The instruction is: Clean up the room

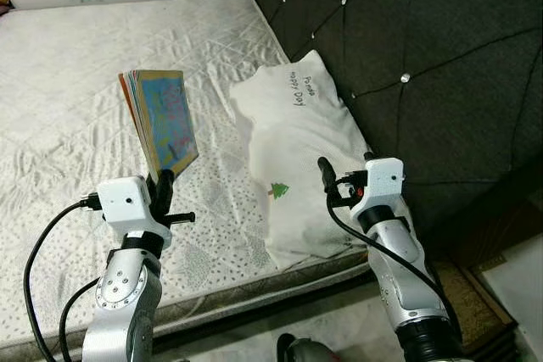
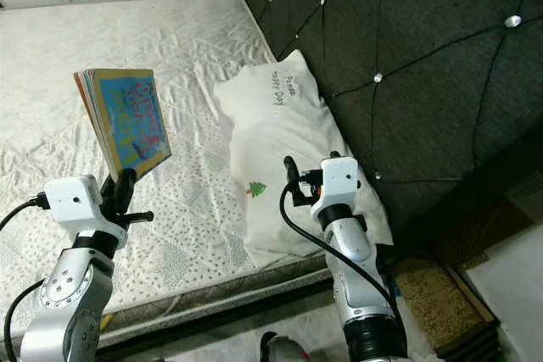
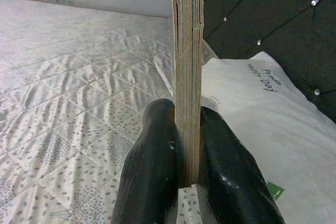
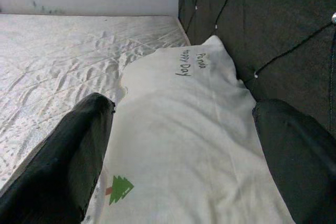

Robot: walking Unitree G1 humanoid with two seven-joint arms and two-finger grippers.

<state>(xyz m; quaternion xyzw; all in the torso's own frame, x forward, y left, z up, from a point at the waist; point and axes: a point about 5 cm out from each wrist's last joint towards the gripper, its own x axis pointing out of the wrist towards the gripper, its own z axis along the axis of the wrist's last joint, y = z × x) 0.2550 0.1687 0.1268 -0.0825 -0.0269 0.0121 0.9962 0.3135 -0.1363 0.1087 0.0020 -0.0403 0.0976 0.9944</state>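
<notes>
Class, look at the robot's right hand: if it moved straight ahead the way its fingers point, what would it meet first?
Most likely the white pillow, which lies between the open fingers of the right hand in the wrist view. How far off it lies is unclear.

A thin, stiff-paged children's book with a bright blue cover and orange-edged pages sits left of centre in the head views, held upright and lifted clear of the bed, its cover turned toward the right of the frame. Its lower corner is pinched between the two black fingers of the left end effector; the wrist view shows it edge-on, as a stack of pale board pages. A white rectangular pillow with a small green tree print and handwritten lettering lies flat at frame centre, against the dark headboard.
</notes>
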